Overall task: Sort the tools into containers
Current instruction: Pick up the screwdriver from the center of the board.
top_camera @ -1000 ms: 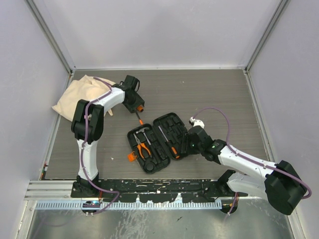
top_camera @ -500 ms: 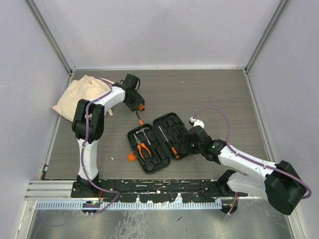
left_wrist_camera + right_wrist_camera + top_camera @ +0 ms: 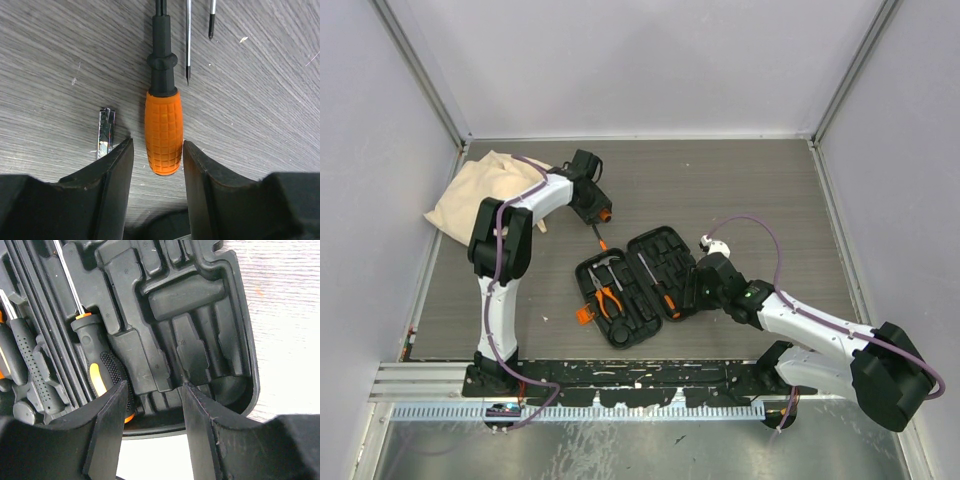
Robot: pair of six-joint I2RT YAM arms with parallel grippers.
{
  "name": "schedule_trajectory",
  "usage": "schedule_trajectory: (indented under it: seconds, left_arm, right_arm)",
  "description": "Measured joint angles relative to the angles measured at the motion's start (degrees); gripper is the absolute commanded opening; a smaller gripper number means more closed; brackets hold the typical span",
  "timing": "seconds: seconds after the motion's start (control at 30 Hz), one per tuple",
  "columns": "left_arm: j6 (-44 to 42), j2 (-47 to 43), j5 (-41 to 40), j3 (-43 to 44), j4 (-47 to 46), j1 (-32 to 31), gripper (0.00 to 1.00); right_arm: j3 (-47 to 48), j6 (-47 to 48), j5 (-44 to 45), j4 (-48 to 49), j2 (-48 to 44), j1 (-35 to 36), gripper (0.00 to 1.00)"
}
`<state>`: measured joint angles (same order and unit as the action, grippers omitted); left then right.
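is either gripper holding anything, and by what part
Nothing is held. The left gripper straddles the screwdriver at its orange handle with a gap on one side; the right gripper is open over the case edge.

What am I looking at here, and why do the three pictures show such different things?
It is one scene seen by three cameras. The overhead picture shows two robot arms, the left arm and the right arm, bolted at the near edge of a grey table. On it lie a beige cloth bag and an open black tool case with pliers inside. The other two pictures come from small cameras on the wrists, each looking past its arm's end effector, the two-fingered grasping part. The left end effector stands open astride an orange-handled screwdriver that lies on the table, not yet clamped. The right end effector is open at the case's edge. Nothing is held.
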<state>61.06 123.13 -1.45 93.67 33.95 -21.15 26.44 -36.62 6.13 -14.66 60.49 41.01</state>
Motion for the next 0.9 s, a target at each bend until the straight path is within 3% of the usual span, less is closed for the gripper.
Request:
schedule_trajectory:
  seconds: [0.4, 0.9]
  left_arm:
    - [0.02, 0.26, -0.02, 0.13, -0.02, 0.00, 0.33]
    - [-0.72, -0.50, -1.44, -0.57, -0.11, -0.07, 0.31]
  right_arm:
    - [-0.20, 0.02, 0.61, -0.98, 0.00, 0.00, 0.53]
    - [-0.22, 0.02, 0.83, -1.07, -0.02, 0.00, 0.54]
